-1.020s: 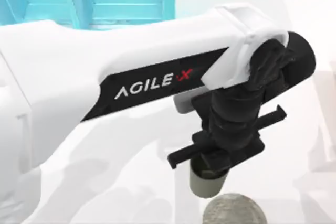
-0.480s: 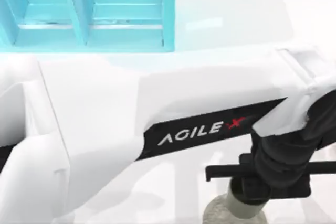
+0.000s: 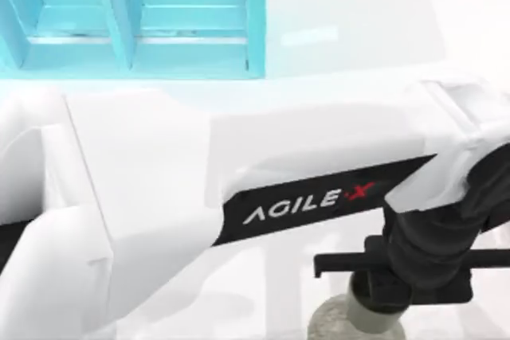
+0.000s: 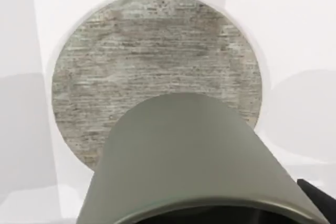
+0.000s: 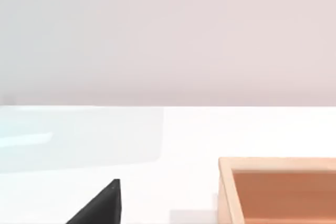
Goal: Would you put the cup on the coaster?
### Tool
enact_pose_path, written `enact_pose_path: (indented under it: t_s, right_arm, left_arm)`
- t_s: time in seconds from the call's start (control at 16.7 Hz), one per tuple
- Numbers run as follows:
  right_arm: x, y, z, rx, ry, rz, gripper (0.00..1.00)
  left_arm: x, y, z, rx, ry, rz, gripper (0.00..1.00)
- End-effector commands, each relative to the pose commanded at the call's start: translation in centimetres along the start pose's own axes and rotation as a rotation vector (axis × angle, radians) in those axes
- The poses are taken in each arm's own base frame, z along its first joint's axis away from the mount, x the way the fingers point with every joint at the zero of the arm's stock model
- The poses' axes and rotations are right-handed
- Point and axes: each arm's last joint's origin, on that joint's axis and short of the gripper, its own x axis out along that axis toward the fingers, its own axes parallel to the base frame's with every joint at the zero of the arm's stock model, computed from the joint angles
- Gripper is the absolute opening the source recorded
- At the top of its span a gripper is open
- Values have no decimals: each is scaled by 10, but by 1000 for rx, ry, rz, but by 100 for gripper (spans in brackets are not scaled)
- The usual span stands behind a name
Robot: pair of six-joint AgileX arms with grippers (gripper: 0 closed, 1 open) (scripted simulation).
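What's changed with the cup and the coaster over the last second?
The left gripper carried the cup toward the near edge of the top view and a bit to the right, so it went from beside the coaster to over it. In the last half second it barely moved. The grip on the cup is unchanged, and the coaster and the blue rack kept their places on the table.

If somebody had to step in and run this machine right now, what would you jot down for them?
Left gripper: at the lower right of the top view, holding the cup from above, directly over the coaster.
Right arm: parked, its gripper tip near a wooden box.
Done: cup picked up and carried to the coaster.
Left: whether the cup already touches the coaster cannot be told; lower if needed, open the fingers, lift the arm away.
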Motion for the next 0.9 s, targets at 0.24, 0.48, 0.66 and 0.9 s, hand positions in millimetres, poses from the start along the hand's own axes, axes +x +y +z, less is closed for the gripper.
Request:
enact_pose_path:
  t_s: [0.24,0.48,0.66,0.9]
  right_arm:
    - [0,0,0,0,0,0,100]
    - [0,0,0,0,0,0,100]
    - [0,0,0,0,0,0,100]
    - [0,0,0,0,0,0,100]
  left_arm:
    - [36,3,-1,5,-1,-9,0]
    - [60,8,-1,3,-1,-1,0]
    - [60,8,-1,3,-1,-1,0]
    - [60,8,-1,3,-1,-1,30]
